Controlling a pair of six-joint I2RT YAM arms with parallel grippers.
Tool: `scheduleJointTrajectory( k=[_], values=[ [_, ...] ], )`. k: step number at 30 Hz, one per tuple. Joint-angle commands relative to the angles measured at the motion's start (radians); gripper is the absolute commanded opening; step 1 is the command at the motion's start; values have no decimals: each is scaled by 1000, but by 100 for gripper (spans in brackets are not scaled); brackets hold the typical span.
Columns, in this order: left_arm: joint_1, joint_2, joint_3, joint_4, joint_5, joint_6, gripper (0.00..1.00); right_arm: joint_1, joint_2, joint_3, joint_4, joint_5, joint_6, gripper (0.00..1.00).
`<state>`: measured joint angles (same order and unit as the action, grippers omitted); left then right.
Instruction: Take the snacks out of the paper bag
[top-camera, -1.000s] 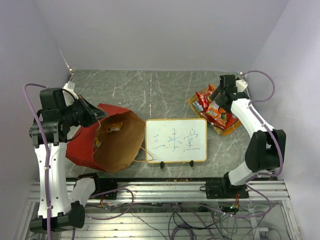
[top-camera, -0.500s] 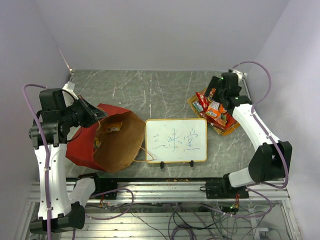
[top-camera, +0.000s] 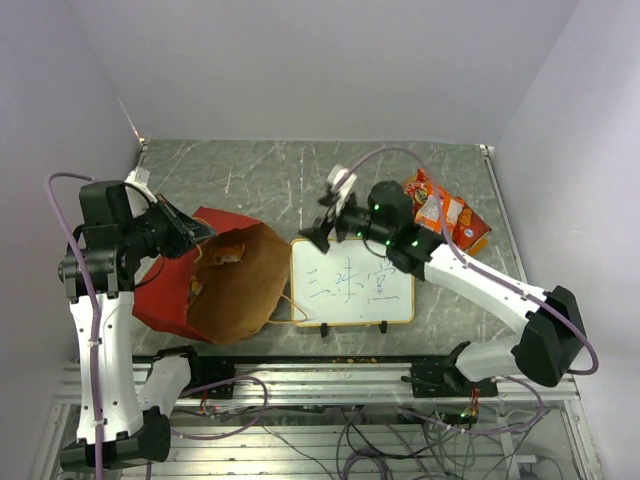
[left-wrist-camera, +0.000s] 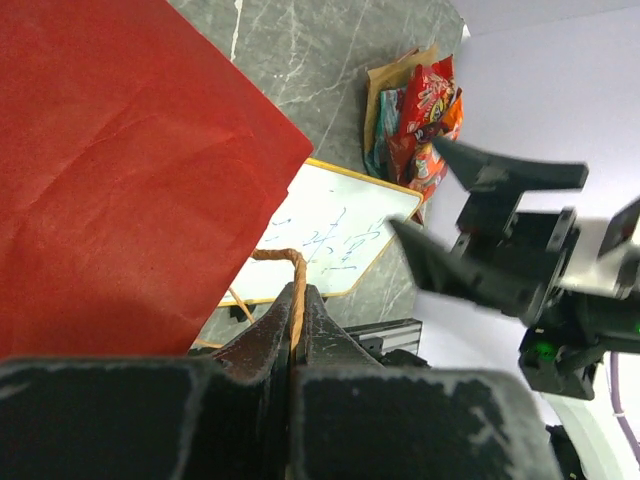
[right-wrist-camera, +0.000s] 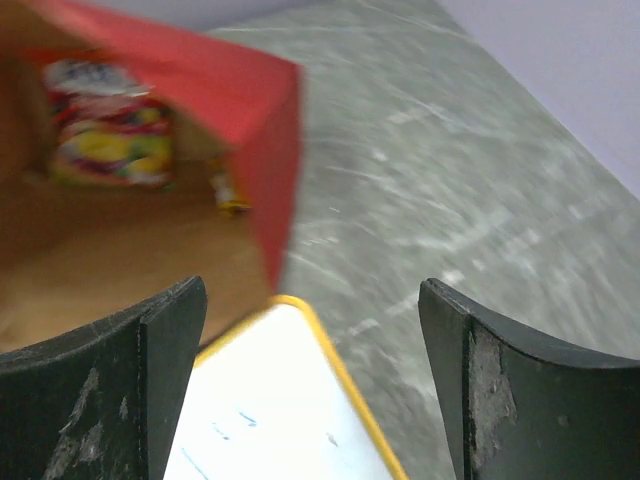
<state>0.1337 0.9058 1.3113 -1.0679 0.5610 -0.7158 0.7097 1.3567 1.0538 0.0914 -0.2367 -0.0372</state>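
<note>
Two snack packets (right-wrist-camera: 105, 135) lie inside the paper bag (top-camera: 165, 295), left on the bench (top-camera: 270, 175). Left gripper (left-wrist-camera: 295, 330) pinches its handle (left-wrist-camera: 297, 285); right gripper (right-wrist-camera: 310, 290) gapes above the whiteboard (top-camera: 352, 283). Reaching in, it could snag and tear the rim (right-wrist-camera: 285, 170).

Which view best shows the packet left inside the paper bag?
Right wrist: it looks into the open paper bag, with the yellow-and-red packet large though blurred. Top external shows the packet small against the brown lining. Left wrist shows only the bag's red outside.
</note>
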Motion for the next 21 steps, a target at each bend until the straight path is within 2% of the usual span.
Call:
scheduleJointTrajectory(
  k=[1,4,9,14,21],
  values=[
    [-5,-17,-2,-6,-4,-9,7,164,13,-47,195,-252,-283,86],
    [-6,-18,2,-16,-8,-5,7,283,83,-35,172,-216,-405,86],
    [-5,-14,12,-33,-6,4,7,409,227,27,144,-122,-619,86],
    [-6,1,30,-53,3,34,7,452,385,117,155,-37,-752,85],
    [-6,37,83,-89,28,119,7,463,607,292,160,133,-821,75]
  ],
)
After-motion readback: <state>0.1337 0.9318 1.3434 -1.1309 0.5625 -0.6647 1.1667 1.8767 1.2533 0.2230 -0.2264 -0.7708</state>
